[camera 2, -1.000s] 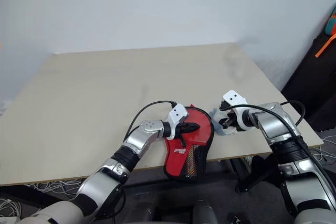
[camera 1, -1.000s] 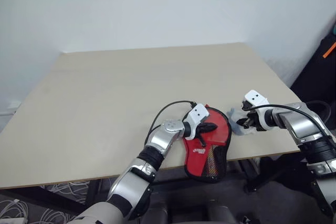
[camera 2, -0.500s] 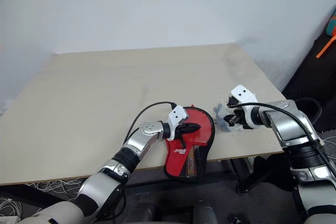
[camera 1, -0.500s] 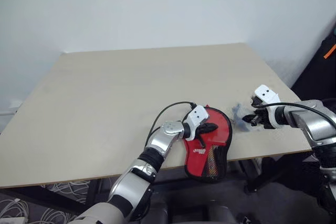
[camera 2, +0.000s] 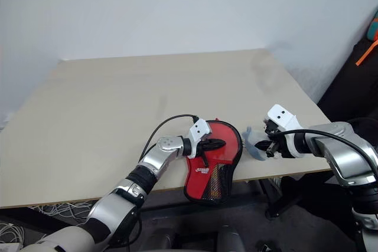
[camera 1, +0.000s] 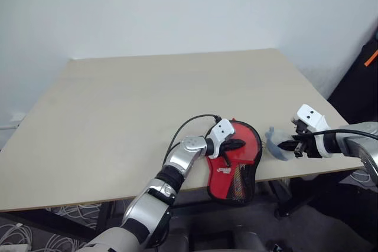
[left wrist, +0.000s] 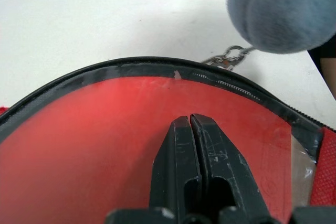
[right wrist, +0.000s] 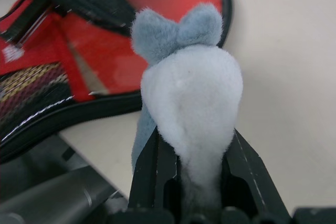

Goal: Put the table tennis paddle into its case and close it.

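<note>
Left wrist view shows my left gripper [left wrist: 190, 121] pinched shut, pressing the case [camera 1: 236, 160] at the table's [camera 1: 118, 110] near edge. My right gripper [right wrist: 191, 153] clamps the fluffy zipper charm [right wrist: 186, 93]. I judge the paddle inside, seen through its clear window; zipping seems nearly finished.

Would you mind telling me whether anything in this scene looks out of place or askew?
The case hangs partly over the table's near edge, pressed by the shut left gripper. The right gripper pinches a blue-grey plush charm chained to the case's zip.
</note>
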